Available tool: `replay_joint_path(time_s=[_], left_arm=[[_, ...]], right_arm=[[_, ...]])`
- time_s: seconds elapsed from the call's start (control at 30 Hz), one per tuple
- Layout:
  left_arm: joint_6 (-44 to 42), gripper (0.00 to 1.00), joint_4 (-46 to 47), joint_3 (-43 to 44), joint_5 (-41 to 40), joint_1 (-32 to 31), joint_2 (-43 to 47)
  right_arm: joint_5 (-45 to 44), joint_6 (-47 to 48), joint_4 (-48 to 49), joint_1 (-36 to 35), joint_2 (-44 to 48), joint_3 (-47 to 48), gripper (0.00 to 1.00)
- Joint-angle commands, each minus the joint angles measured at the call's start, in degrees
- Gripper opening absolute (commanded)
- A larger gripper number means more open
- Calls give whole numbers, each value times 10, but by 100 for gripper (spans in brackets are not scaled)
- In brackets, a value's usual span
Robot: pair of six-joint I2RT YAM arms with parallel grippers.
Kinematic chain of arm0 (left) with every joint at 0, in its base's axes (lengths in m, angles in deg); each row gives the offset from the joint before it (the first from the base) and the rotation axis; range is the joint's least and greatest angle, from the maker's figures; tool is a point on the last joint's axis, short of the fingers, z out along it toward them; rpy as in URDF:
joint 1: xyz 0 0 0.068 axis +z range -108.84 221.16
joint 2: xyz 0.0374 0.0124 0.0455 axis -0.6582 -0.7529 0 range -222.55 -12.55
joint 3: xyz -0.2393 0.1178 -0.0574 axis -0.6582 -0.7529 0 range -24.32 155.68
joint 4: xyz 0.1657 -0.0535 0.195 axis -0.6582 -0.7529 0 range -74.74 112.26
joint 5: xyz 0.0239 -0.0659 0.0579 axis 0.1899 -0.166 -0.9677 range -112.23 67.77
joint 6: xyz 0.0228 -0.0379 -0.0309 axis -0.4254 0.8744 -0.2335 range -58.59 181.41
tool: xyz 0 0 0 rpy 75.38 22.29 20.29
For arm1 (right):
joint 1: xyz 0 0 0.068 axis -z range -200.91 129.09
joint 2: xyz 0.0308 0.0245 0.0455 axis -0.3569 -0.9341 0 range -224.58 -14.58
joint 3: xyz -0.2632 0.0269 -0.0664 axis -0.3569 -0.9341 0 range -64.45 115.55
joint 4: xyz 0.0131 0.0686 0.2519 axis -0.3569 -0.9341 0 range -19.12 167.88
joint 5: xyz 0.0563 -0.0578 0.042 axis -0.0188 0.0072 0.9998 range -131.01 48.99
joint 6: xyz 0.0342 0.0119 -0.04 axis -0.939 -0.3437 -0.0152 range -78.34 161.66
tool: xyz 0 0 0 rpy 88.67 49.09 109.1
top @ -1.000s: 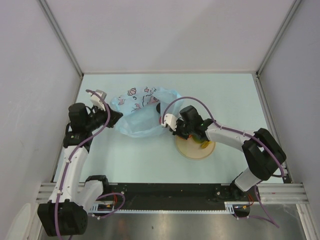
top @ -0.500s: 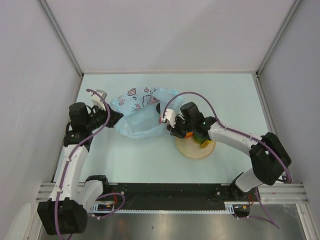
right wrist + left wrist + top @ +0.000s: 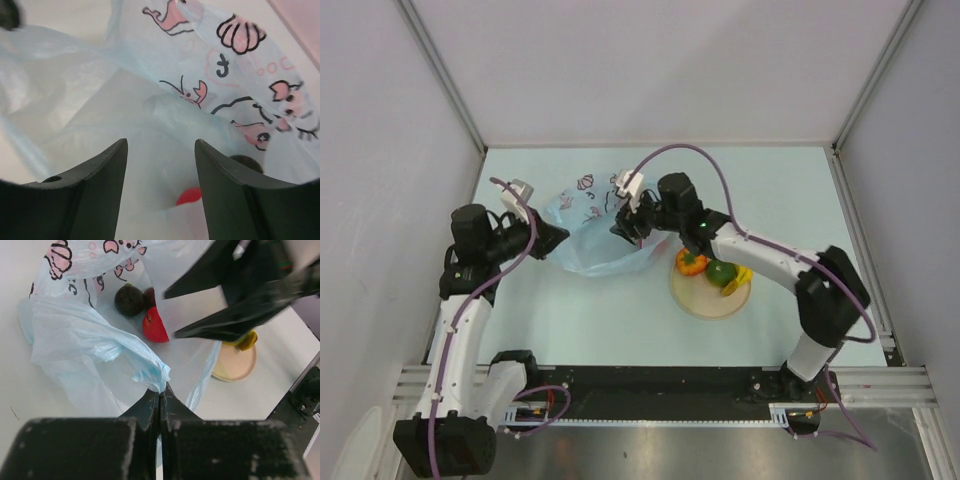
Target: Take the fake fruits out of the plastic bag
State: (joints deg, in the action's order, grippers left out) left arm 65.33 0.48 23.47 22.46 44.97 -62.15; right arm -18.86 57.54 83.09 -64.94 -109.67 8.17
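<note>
Top view: light blue translucent crinkly plastic bag [image 3: 590, 238] lies beside round tan plate [image 3: 704, 303], which bears orange-red, green and yellow glossy plastic fruits [image 3: 720, 272].
Left wrist: left gripper [image 3: 160, 390] pinches a bag fold; red apple [image 3: 154, 326] and dark maroon fruit [image 3: 129, 300] inside the bag.
Right wrist: right gripper [image 3: 161, 160] spread wide, empty, at the bag mouth.

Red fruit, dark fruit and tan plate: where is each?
red fruit [image 3: 154, 326], left wrist view, its glossy middle.
dark fruit [image 3: 129, 300], left wrist view, its rounded top.
tan plate [image 3: 234, 366], left wrist view, its bare surface.
</note>
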Motion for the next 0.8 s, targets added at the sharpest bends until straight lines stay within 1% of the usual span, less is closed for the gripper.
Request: replay_joint_path(time_s=[0.0, 0.03, 0.07, 0.1, 0.17, 0.2, 0.23, 0.27, 0.33, 0.37, 0.4, 0.47, 0.5, 0.57, 0.6, 0.67, 0.7, 0.73, 0.77], left_arm=[[3, 0, -13, 25, 32, -1, 26], [3, 0, -17, 32, 31, 0, 31], [0, 1, -26, 51, 27, 0, 34], [-10, 0, -29, 63, 17, 0, 36], [-29, 0, -40, 116, -8, 1, 39], [-37, 0, -37, 135, -44, 5, 39], [-37, 0, -30, 153, -54, 15, 37], [-37, 0, -13, 186, -57, 19, 27], [-30, 0, 2, 222, -52, 27, 12], [-23, 0, 8, 257, -46, 29, 5], [-9, 0, 9, 272, -40, 29, -6], [1, 0, 13, 300, -20, 29, -11], [7, 0, 12, 303, -12, 28, -11], [9, 0, 4, 288, 8, 28, -7], [5, 0, -1, 276, 13, 29, -2], [-13, 0, -37, 229, 12, 29, 6], [-34, 0, -51, 210, 8, 28, 12], [-37, 0, -76, 168, 7, 28, 26], [-58, 0, -88, 146, 1, 28, 34]], right_arm=[[-72, 1, 46, -18, -108, 64, 59], [-90, 23, 36, -17, -128, 74, 59], [-125, 32, 27, -15, -142, 83, 58], [-136, 43, 11, -11, -160, 83, 57], [-141, 59, 2, 4, -164, 83, 56], [-146, 61, 9, 9, -167, 83, 56], [-153, 63, 15, 14, -169, 86, 56], [-163, 72, 16, 14, -175, 107, 57], [-171, 81, 0, 14, -192, 141, 59], [-181, 86, -6, 14, -196, 155, 59], [-185, 89, -26, 16, -199, 184, 61], [-182, 93, -49, 18, -200, 201, 64], [-178, 91, -82, 18, -194, 196, 65], [-151, 85, -105, 14, -169, 176, 67], [-141, 80, -132, 10, -159, 163, 69], [-109, 80, -152, 2, -130, 109, 72], [-100, 87, -160, -15, -121, 88, 76], [-89, 90, -163, -23, -113, 46, 77], [-84, 92, -165, -32, -99, 29, 78]])
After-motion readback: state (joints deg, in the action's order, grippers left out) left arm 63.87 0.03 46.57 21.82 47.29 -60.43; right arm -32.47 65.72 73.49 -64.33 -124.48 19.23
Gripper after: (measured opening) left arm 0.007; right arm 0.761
